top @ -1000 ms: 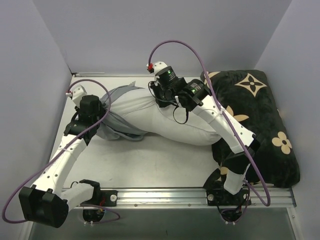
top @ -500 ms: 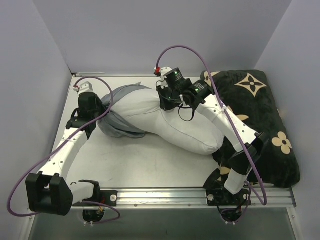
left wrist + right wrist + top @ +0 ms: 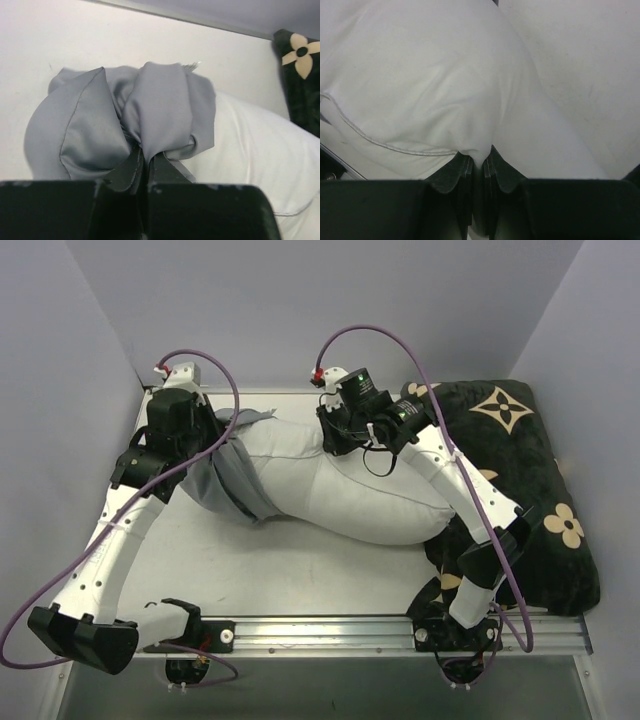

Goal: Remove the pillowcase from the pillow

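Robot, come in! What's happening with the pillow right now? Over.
Left gripper shut on pillowcase. Right gripper shut on pillow. Pillowcase bunched on pillow's left end, rest bare. Cushion beside pillow's right end.

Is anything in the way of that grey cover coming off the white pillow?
Nothing visible. The left gripper pinches the pillowcase, bunched at the left end of the pillow; the right gripper pinches the pillow itself.

Grey pillowcase (image 3: 226, 480), white pillow (image 3: 340, 495), black cushion (image 3: 532, 468), seemingly tan flowers (image 3: 505, 406)
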`<state>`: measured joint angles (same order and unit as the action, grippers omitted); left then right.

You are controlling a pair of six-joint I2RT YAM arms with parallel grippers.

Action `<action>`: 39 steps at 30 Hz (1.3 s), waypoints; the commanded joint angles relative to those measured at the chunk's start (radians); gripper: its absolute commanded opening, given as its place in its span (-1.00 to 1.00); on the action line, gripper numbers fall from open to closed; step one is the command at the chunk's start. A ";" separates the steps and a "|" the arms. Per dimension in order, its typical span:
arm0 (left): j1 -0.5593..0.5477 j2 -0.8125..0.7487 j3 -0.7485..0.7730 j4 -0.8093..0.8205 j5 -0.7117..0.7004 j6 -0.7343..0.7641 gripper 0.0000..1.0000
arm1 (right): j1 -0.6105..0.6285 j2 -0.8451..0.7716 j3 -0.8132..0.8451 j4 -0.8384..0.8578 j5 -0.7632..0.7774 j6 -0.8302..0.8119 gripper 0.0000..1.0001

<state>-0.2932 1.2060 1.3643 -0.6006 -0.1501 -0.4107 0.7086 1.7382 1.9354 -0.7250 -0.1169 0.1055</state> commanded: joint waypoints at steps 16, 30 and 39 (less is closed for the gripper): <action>-0.052 0.017 -0.005 -0.061 0.027 -0.005 -1.00 | 0.216 -0.066 0.005 0.121 -0.057 -0.277 1.00; -0.054 0.003 0.015 -0.065 0.046 -0.010 -1.00 | 0.265 0.109 -0.115 0.068 0.192 -0.360 1.00; -0.052 -0.008 0.029 -0.067 0.066 0.001 -1.00 | 0.230 0.181 -0.064 0.075 0.255 -0.273 -1.00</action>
<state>-0.3321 1.2144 1.3437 -0.6956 -0.1493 -0.4133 0.9680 1.8843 1.8431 -0.6167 0.0551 -0.2119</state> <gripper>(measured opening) 0.034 0.065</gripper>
